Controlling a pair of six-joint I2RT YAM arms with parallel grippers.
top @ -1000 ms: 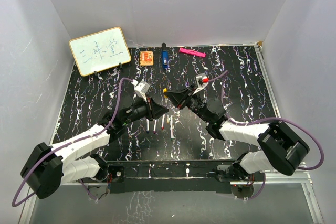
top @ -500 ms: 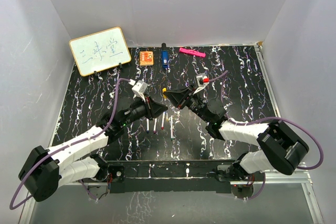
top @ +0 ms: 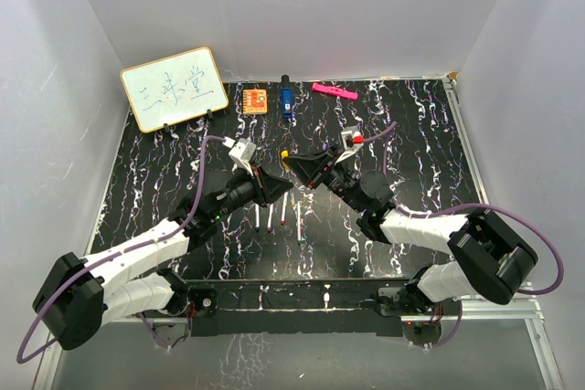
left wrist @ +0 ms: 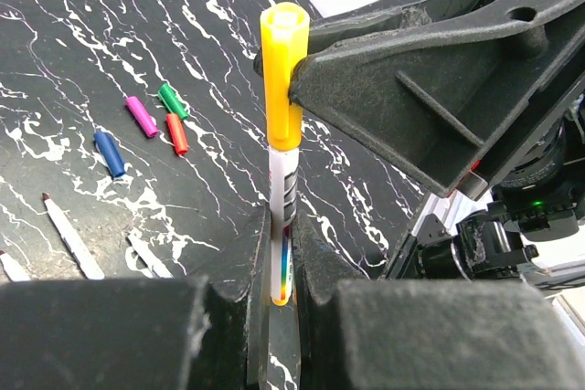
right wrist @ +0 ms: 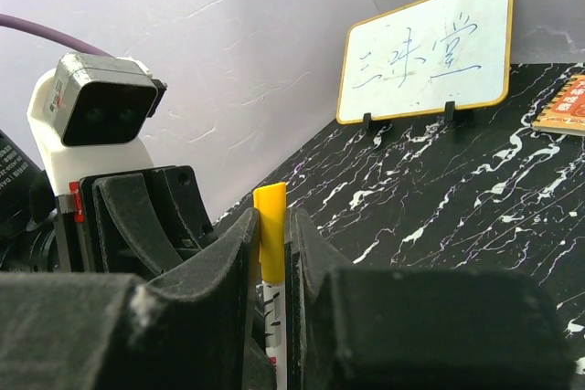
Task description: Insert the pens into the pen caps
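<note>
the left gripper (left wrist: pixel 279 262), low in the centre of its own wrist view, has both dark fingers (left wrist: pixel 239 267) clenched on the lower part of a white pen (left wrist: pixel 280 198), which stands upright between them. the pen's top end sits inside a yellow cap (left wrist: pixel 283 70). the right gripper (left wrist: pixel 294 79) reaches in from the right of that frame and is grasping the cap. how deeply the cap is seated cannot be told. in the right wrist view the same yellow cap is pinched between the two fingers at lower centre. a strip of white barrel shows just under it, and the left gripper fills the left of the frame.

seen from overhead, the two grippers meet tip to tip just above the middle of the frame. the yellow cap is a small spot between them, held above the black marbled table (top: pixel 416 125).

at the left of the left wrist view, four loose caps lie close together on the table: a blue cap (left wrist: pixel 110 153), a purple cap (left wrist: pixel 142 116), a green cap (left wrist: pixel 171 100) and a red cap (left wrist: pixel 177 133). overhead, four spare pens (top: pixel 271 216) lie side by side just below the grippers.

along the top edge of the table stand a whiteboard (top: pixel 174 89) at upper left, then an orange square (top: pixel 255 100), a blue block (top: pixel 286 100) and a pink bar (top: pixel 334 91).
</note>
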